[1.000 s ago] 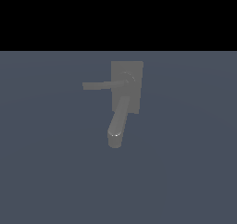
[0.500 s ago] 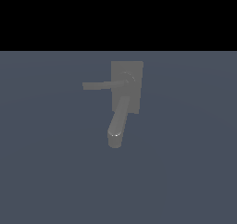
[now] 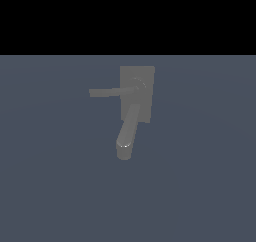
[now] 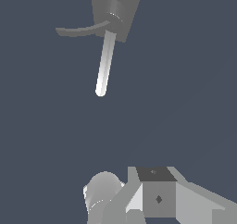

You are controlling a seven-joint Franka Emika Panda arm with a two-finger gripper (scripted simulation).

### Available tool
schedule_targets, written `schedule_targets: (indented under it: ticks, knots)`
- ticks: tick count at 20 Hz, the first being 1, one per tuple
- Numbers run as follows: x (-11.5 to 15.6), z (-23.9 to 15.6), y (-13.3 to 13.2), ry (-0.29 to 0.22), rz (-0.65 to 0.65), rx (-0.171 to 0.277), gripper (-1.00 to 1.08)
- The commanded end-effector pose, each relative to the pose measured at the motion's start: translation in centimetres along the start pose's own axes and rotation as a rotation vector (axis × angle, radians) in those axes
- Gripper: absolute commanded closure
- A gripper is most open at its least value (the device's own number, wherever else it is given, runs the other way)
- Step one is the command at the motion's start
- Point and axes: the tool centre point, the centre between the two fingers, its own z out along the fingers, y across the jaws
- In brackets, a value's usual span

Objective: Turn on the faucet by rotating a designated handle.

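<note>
The faucet (image 3: 142, 102) is a matte grey block standing on the dark floor in the middle of the exterior view. Its thin curved spout (image 3: 111, 92) runs from the round hub toward the exterior view's left. The thick straight handle (image 3: 128, 132) reaches forward and ends in a rounded tip. In the wrist view the faucet block (image 4: 125, 8) lies far ahead, with the handle (image 4: 105, 63) as a bright straight bar and the spout (image 4: 81, 31) curving off sideways. Only pale parts of my gripper (image 4: 139, 197) show at the picture's edge, well short of the faucet and touching nothing. The arm is absent from the exterior view.
A flat dark blue-grey floor (image 3: 200, 186) surrounds the faucet on all sides. A black band fills the upper part of the exterior view.
</note>
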Motion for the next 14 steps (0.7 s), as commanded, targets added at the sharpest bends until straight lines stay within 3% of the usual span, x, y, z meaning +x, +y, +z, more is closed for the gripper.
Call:
schedule_targets:
  ticks: [1, 8, 14]
  knots:
    - [0.5, 0.5, 0.3, -0.01, -0.008, -0.019, 1.08]
    - [1.2, 1.1, 0.7, -0.016, -0.015, -0.052, 1.08]
    - [1.4, -0.2, 1.2, 0.033, 0.004, -0.102, 1.08]
